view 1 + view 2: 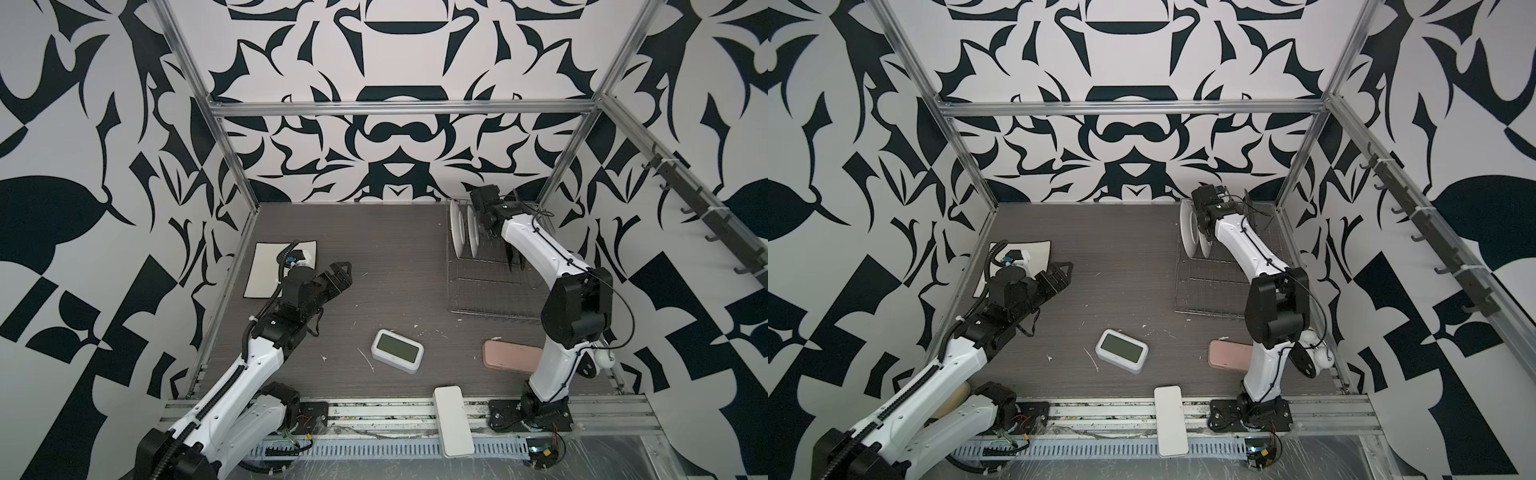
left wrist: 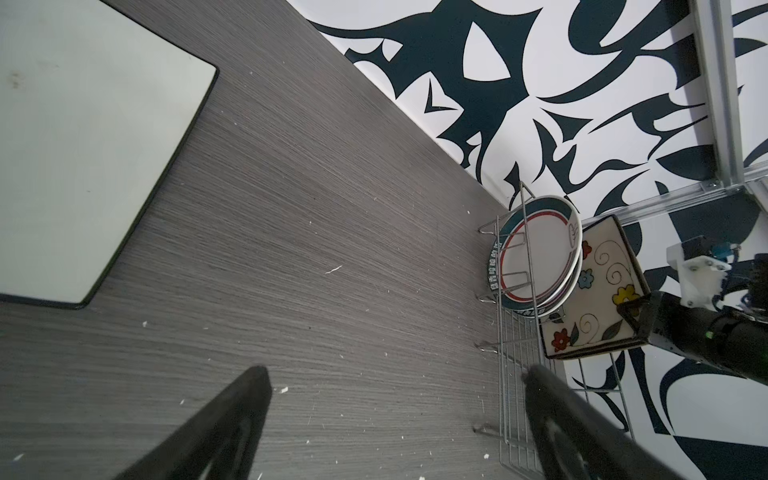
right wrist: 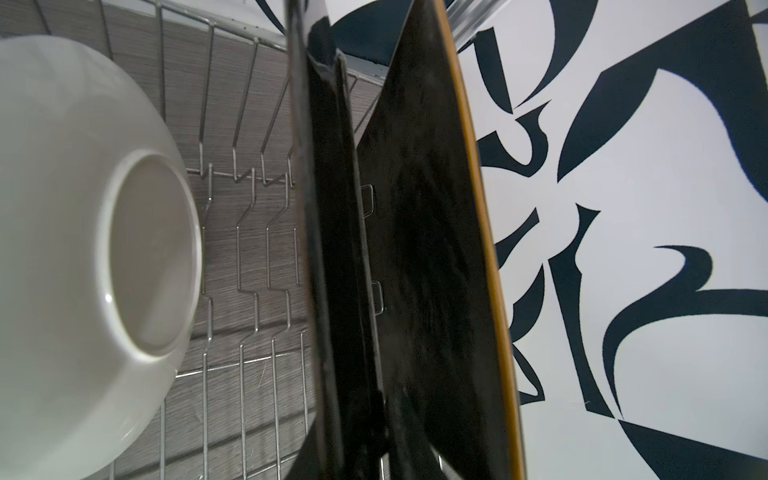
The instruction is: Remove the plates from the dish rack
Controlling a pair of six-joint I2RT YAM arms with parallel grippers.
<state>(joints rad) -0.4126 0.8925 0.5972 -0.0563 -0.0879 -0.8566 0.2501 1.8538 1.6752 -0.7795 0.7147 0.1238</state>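
The dish rack (image 1: 490,309) (image 1: 1208,313) (image 2: 511,399) stands at the back right. Two round plates (image 1: 459,232) (image 1: 1187,232) with teal rims (image 2: 536,253) stand upright at its left end. Beside them is a cream floral square plate (image 2: 590,282). My right gripper (image 1: 489,230) (image 1: 1204,232) reaches down into the rack, shut on that plate's edge, one finger (image 2: 629,311) across its face. A dark plate with a tan edge (image 3: 436,249) stands just behind. My left gripper (image 1: 343,270) (image 2: 395,370) hovers open over the table. A white square plate (image 1: 266,270) (image 2: 83,145) lies flat at the left.
A white digital clock (image 1: 397,351) lies mid-table near the front. A pink case (image 1: 511,353) sits by the right arm's base. A white flat slab (image 1: 453,419) rests across the front rail. Metal frame posts and patterned walls close in the back and sides.
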